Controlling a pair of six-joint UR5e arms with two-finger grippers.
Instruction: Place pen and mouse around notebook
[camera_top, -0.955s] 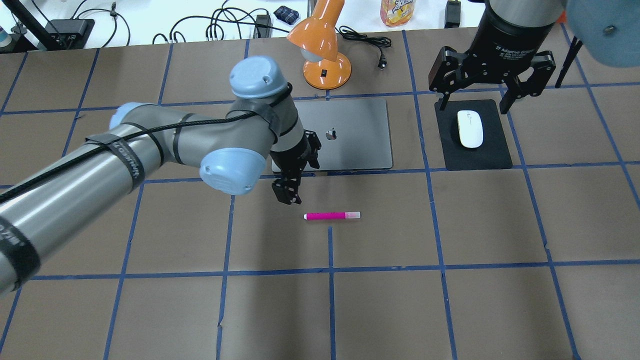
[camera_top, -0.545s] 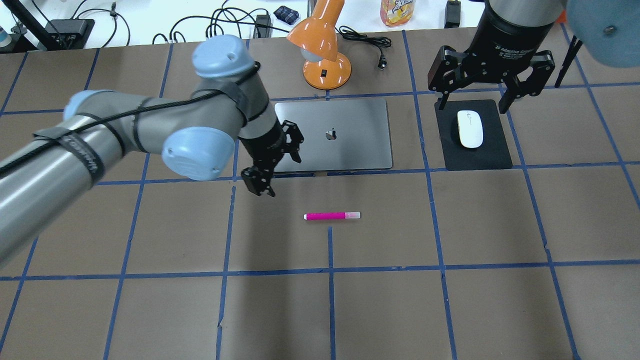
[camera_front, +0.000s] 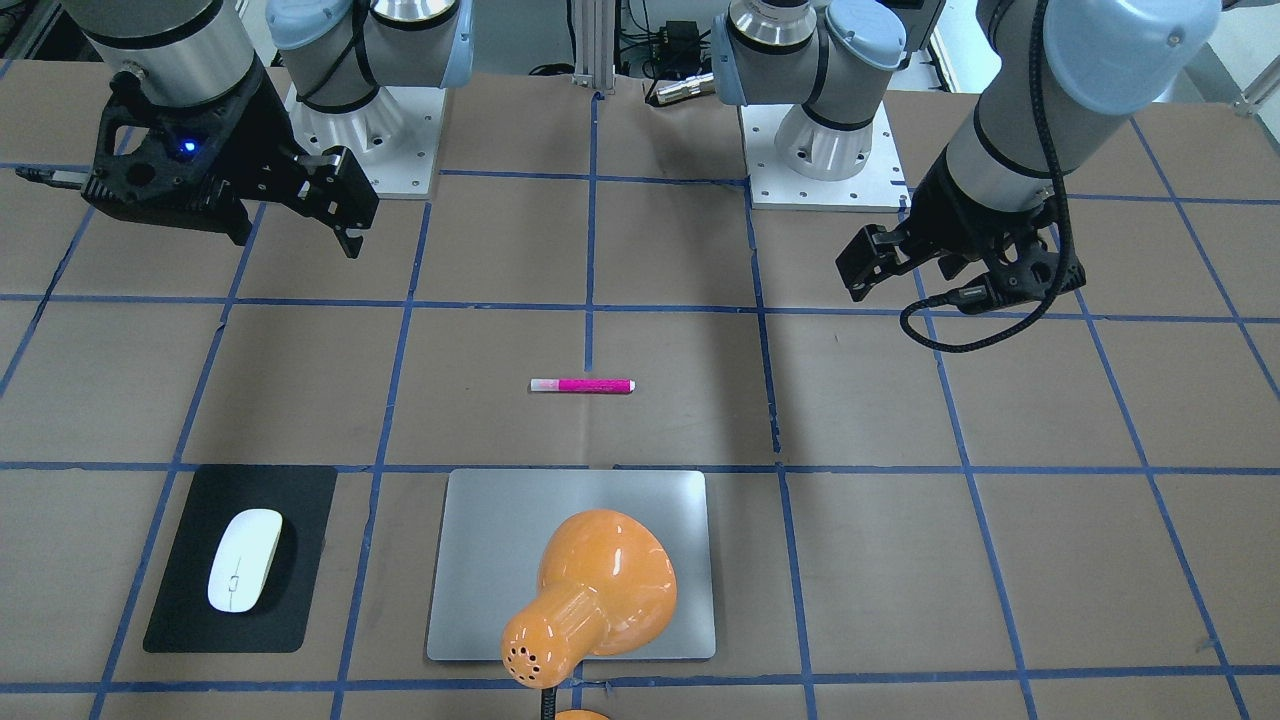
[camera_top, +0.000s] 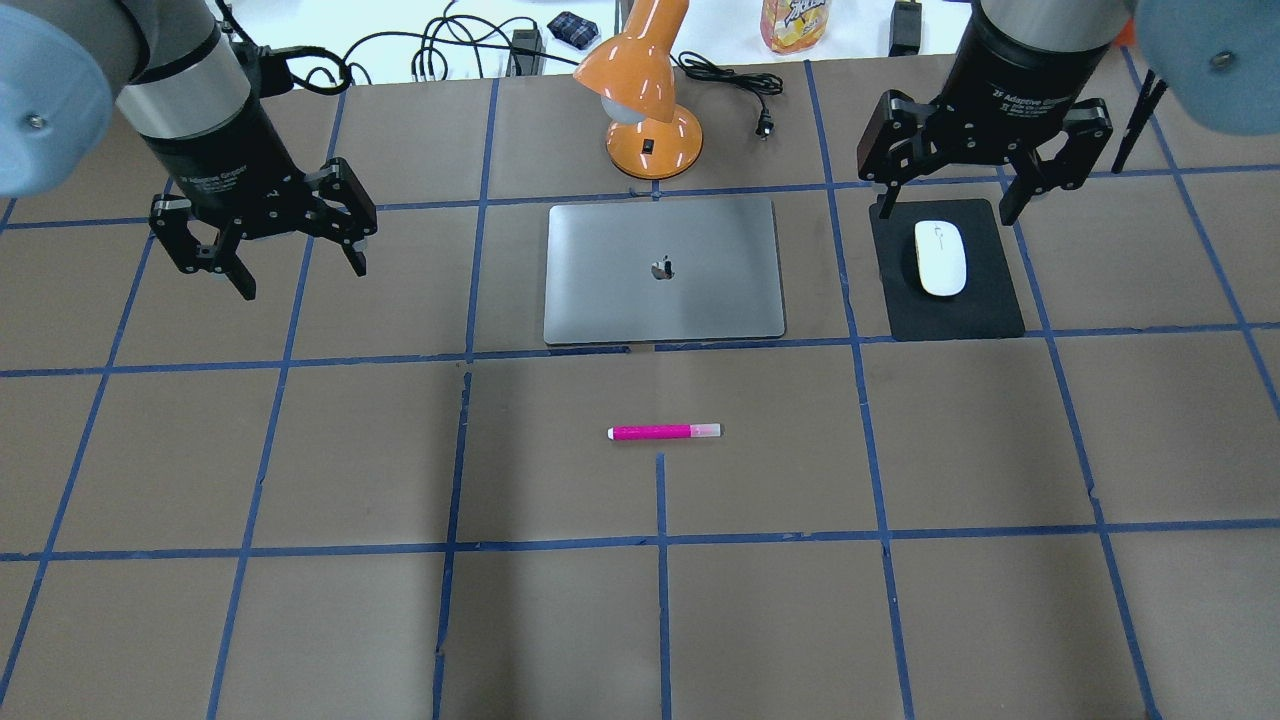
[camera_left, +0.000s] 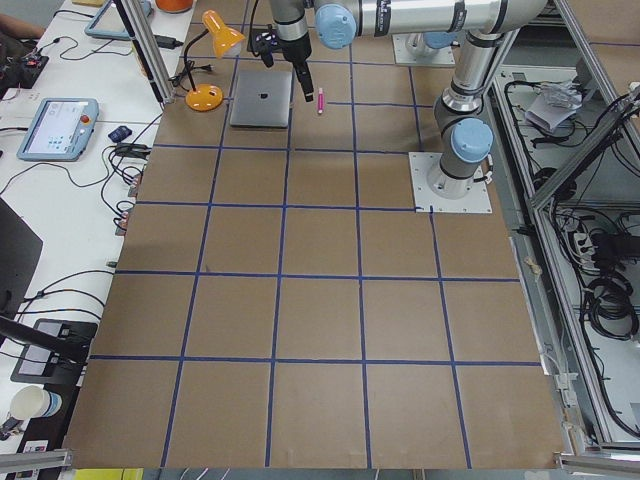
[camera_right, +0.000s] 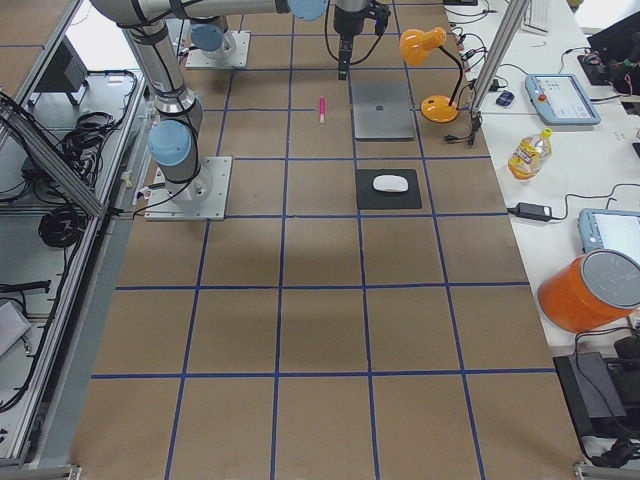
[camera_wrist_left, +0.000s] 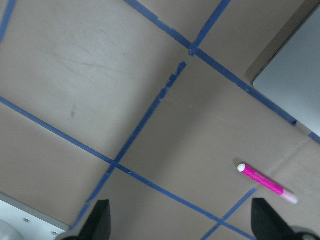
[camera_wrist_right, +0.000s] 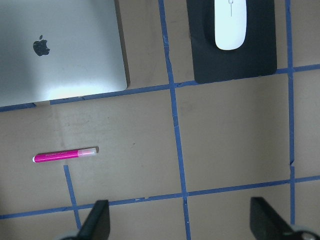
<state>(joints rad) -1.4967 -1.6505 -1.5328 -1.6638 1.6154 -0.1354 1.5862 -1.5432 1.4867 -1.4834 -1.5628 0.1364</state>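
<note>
The magenta pen (camera_top: 665, 432) lies flat on the brown table, in front of the silver notebook (camera_top: 663, 270) and apart from it. The white mouse (camera_top: 940, 258) rests on a black mat (camera_top: 985, 300) to the notebook's right. My left gripper (camera_top: 297, 262) hangs open and empty over the table, well to the left of the notebook. My right gripper (camera_top: 950, 205) hovers open and empty above the table, in front of the mat and mouse. The left wrist view shows the pen (camera_wrist_left: 267, 183) and a notebook corner (camera_wrist_left: 295, 75). The right wrist view shows pen (camera_wrist_right: 65, 155), notebook (camera_wrist_right: 60, 50) and mouse (camera_wrist_right: 230, 25).
An orange desk lamp (camera_top: 650, 120) stands just behind the notebook, its head leaning over the far edge. Its cord and plug (camera_top: 765, 125) lie to its right. Cables and a bottle (camera_top: 795, 25) sit on the white bench beyond the table.
My left arm has swung away from the pen, moving left and back past the notebook's left edge. The pen, mouse and notebook have not moved, and the right gripper holds still.
</note>
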